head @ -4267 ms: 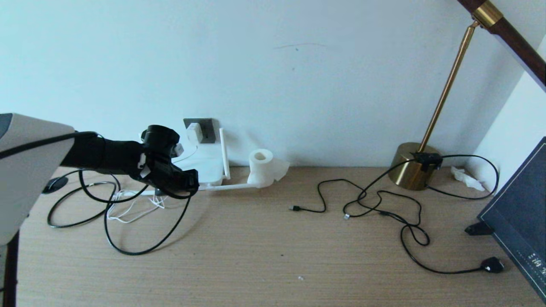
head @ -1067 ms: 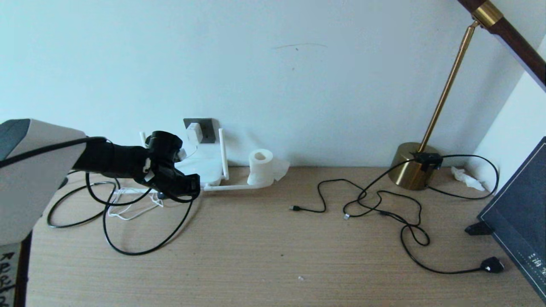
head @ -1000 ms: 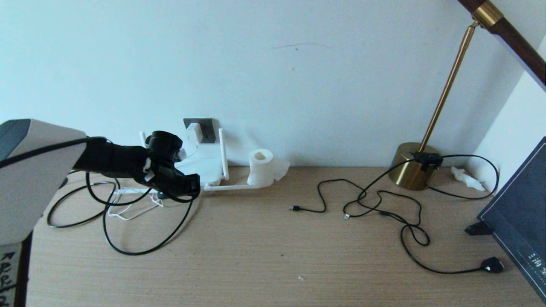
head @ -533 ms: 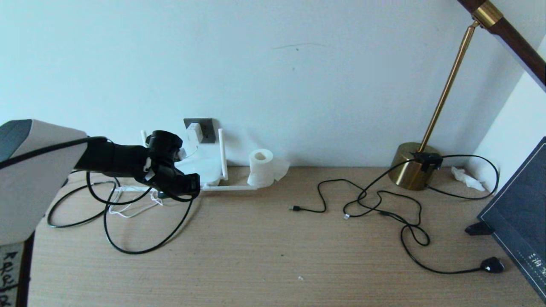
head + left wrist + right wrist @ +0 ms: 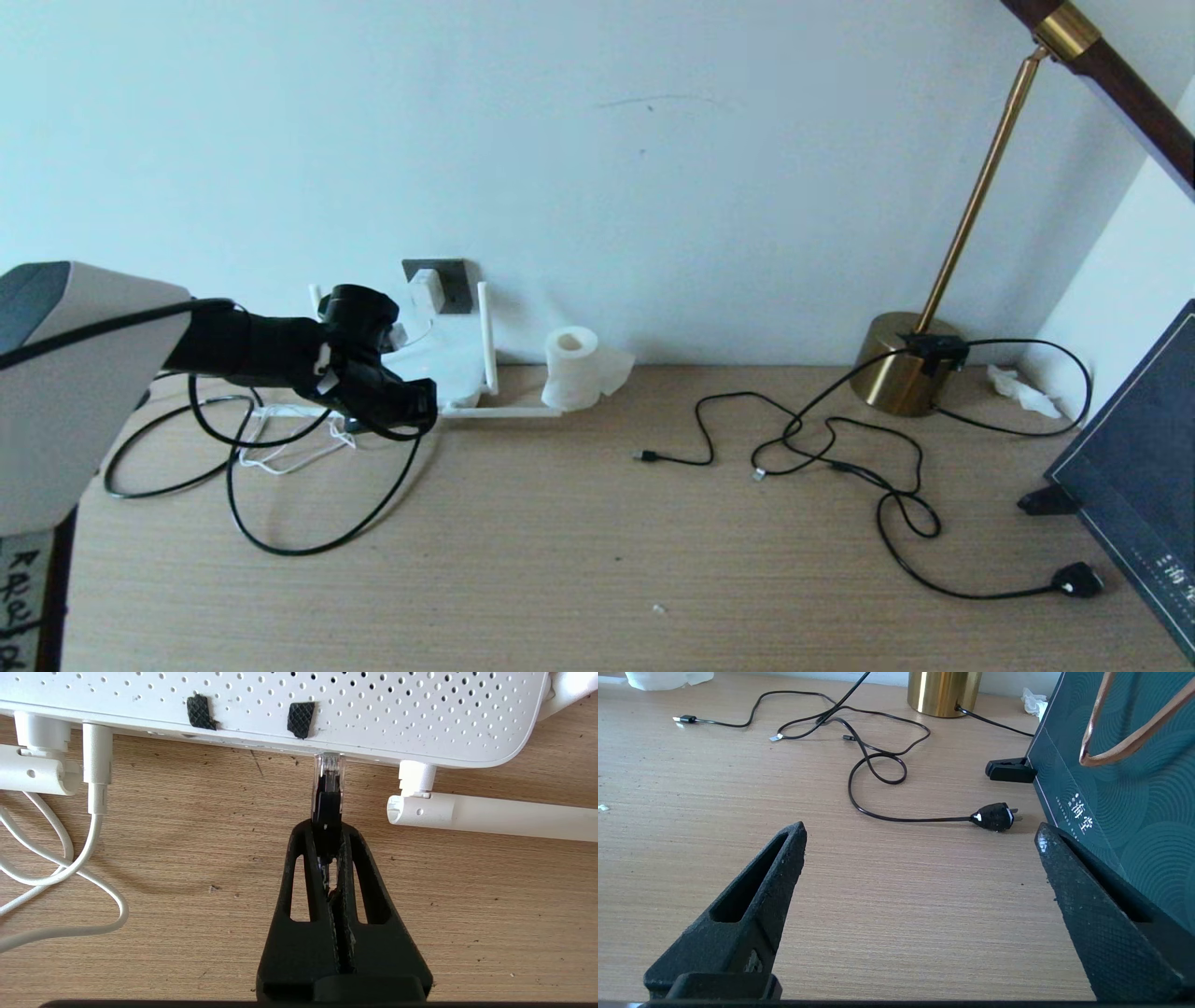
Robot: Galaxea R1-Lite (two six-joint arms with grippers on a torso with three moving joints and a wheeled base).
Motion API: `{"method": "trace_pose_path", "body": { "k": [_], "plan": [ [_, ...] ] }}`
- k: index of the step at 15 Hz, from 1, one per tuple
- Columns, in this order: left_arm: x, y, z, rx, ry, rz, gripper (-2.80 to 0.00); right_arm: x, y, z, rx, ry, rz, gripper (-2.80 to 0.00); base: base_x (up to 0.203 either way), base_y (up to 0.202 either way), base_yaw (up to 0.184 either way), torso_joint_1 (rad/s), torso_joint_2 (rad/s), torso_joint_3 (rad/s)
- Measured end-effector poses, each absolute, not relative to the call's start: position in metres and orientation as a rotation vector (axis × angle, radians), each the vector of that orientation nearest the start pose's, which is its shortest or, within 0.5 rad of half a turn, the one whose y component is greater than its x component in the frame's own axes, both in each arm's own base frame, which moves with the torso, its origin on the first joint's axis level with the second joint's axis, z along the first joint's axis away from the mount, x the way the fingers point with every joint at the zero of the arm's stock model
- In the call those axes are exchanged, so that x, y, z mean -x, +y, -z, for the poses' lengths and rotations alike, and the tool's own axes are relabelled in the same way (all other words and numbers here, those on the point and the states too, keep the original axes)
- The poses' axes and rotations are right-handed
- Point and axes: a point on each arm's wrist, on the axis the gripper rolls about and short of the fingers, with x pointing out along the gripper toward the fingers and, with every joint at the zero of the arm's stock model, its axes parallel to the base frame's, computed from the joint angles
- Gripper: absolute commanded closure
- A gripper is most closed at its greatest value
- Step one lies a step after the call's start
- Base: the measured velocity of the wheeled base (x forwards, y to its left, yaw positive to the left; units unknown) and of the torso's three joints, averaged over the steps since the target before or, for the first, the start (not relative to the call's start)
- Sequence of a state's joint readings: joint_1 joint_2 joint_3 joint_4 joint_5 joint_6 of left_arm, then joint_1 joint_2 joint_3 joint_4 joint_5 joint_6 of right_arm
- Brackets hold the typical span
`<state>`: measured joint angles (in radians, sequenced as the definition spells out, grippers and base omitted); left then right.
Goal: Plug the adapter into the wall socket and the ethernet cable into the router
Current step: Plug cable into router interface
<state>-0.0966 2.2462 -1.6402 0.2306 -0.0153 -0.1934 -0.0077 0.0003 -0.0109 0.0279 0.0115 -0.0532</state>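
Note:
The white router (image 5: 280,704) lies by the wall with its underside of small holes facing the left wrist camera. My left gripper (image 5: 328,828) is shut on the ethernet cable's plug (image 5: 328,784). The plug's clear tip meets the router's edge; how deep it sits is hidden. In the head view the left gripper (image 5: 413,407) is at the router (image 5: 448,359), and the ethernet cable (image 5: 280,549) loops over the desk below it. The white adapter (image 5: 425,285) sits on the dark grey wall socket (image 5: 456,278). My right gripper (image 5: 920,833) hangs open over bare desk.
A white cord (image 5: 97,765) is plugged into the router beside a lying antenna (image 5: 490,814). A toilet-paper roll (image 5: 571,366) stands right of the router. Thin black cords (image 5: 794,439), a brass lamp base (image 5: 904,366), the lamp plug (image 5: 994,816) and a dark green box (image 5: 1120,788) fill the right.
The left gripper has stayed shut on the plug at the router's edge and has barely moved over the last second. The right side of the desk is unchanged.

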Motion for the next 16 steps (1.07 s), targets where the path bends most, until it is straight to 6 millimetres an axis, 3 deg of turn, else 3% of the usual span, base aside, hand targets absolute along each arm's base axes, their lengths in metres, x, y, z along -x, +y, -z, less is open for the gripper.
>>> {"method": "trace_pose_path", "body": {
  "k": [16],
  "plan": [
    [-0.4355, -0.0381, -0.1185, 0.154, 0.869, 0.012, 0.0, 0.0236, 0.0004, -0.0755, 0.053, 0.018, -0.004, -2.8, 0.0, 0.0, 0.0, 0.0, 0.0, 0.0]
  ]
}}
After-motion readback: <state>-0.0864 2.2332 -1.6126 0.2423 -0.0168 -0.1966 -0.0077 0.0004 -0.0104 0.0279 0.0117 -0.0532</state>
